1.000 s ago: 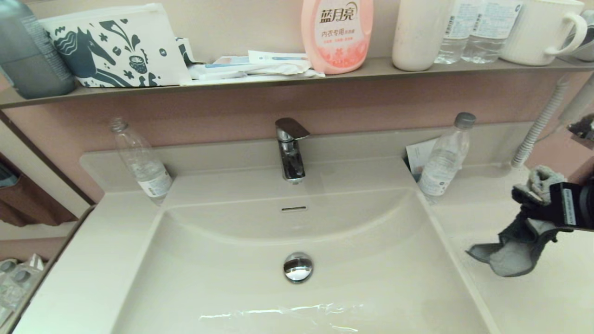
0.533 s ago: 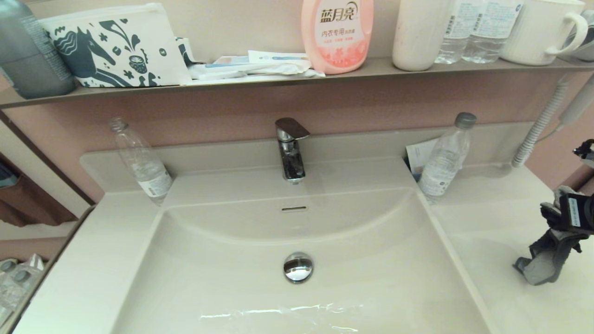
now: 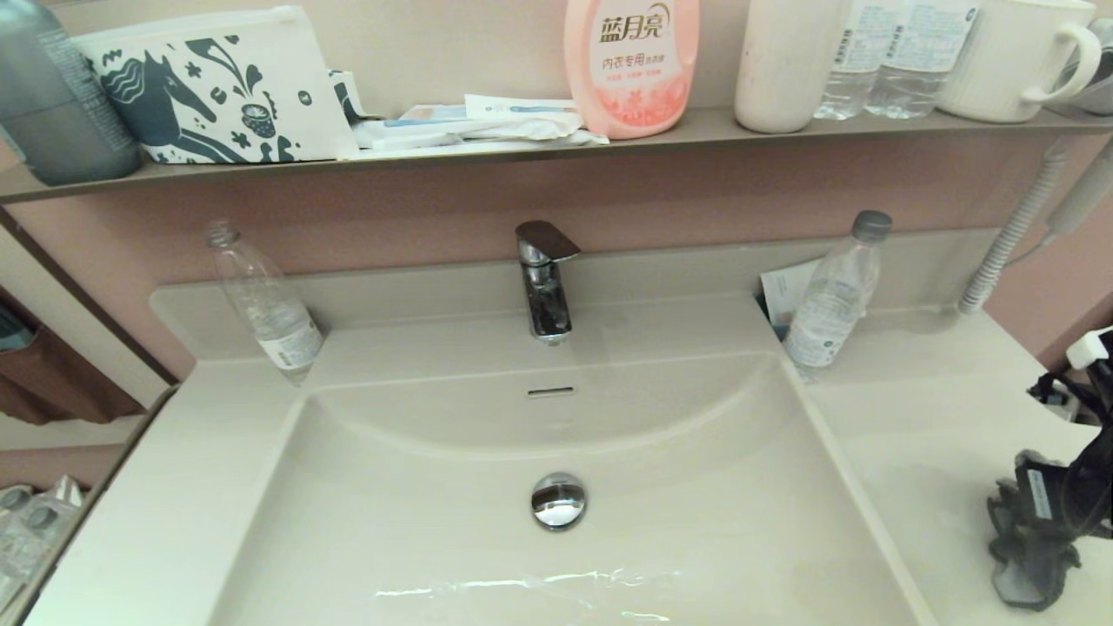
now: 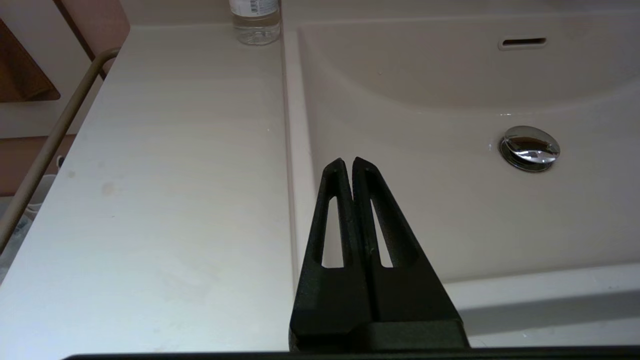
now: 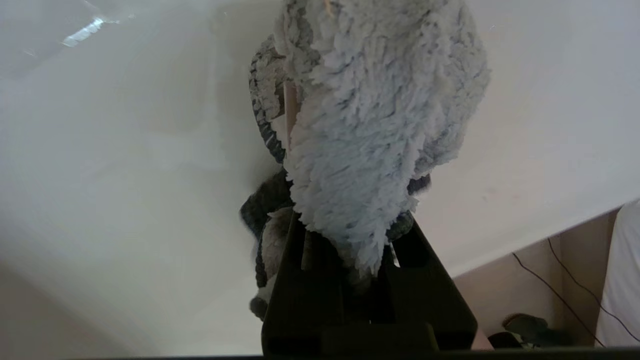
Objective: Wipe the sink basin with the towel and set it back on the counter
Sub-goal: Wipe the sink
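Towel (image 3: 1026, 565) | clamped in right gripper (image 3: 1035, 522) jaws, on counter (image 3: 913, 435) | left gripper (image 4: 348, 167) jaws closed, empty

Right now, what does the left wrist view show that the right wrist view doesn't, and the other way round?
Only the left wrist view shows the sink basin, its drain plug, the overflow slot, a bottle base, and the left claw, shut and empty, at the basin's left rim. Only the right wrist view shows the towel pinched in the right claw. Both show the counter.

Counter (image 3: 904, 417) bears two bottles (image 3: 830, 300), perhaps towel (image 3: 1026, 565).
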You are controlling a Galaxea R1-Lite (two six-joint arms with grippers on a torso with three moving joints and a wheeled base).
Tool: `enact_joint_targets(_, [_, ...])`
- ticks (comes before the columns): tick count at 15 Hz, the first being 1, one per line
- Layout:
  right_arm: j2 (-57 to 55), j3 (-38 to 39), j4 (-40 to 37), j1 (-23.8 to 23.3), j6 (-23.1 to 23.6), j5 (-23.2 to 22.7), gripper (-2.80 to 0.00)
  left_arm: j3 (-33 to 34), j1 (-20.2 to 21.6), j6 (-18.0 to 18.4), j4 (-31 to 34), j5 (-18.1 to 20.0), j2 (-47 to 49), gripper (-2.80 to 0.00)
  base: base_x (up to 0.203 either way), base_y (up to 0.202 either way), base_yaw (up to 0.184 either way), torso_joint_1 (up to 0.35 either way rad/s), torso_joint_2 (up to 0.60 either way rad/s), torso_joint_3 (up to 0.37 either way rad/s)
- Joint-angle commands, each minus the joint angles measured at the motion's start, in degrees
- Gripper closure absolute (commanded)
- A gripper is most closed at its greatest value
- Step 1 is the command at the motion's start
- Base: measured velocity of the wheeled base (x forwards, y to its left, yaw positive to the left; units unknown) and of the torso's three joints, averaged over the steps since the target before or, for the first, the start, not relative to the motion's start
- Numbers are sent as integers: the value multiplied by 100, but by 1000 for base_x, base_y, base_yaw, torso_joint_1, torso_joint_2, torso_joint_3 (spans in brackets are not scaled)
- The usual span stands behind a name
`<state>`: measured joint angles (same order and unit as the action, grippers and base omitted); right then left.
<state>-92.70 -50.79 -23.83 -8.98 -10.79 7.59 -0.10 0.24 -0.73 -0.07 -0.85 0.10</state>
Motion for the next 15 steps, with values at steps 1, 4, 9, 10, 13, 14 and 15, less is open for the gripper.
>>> enact_joint_targets(1, [-178,478,369,16,7,4,0,1,2,-6,-1,-3,8,0,0,0,0,0,0,0])
enact_joint_targets(4, [-659,778,1090,32,15,5,0,1,2,-6,-1,-3,8,0,0,0,0,0,0,0])
enact_joint_targets(9, [-1271,163,1552,45,4,7,0,1,2,-6,-1,-3,8,0,0,0,0,0,0,0])
enact_joint_targets(10, [-1356,-72,1555,46,-23,-3,0,1,2,-6,-1,-3,8,0,0,0,0,0,0,0])
enact_joint_targets(13, [-1420,-646,1557,84,-197,-20,0,1,2,-6,-1,-3,8,0,0,0,0,0,0,0])
enact_joint_targets(14, [-1425,-814,1551,153,-381,-21,0,1,2,-6,-1,-3,8,0,0,0,0,0,0,0])
enact_joint_targets(15, [-1413,-883,1556,250,-487,-21,0,1,2,-6,-1,-3,8,0,0,0,0,0,0,0])
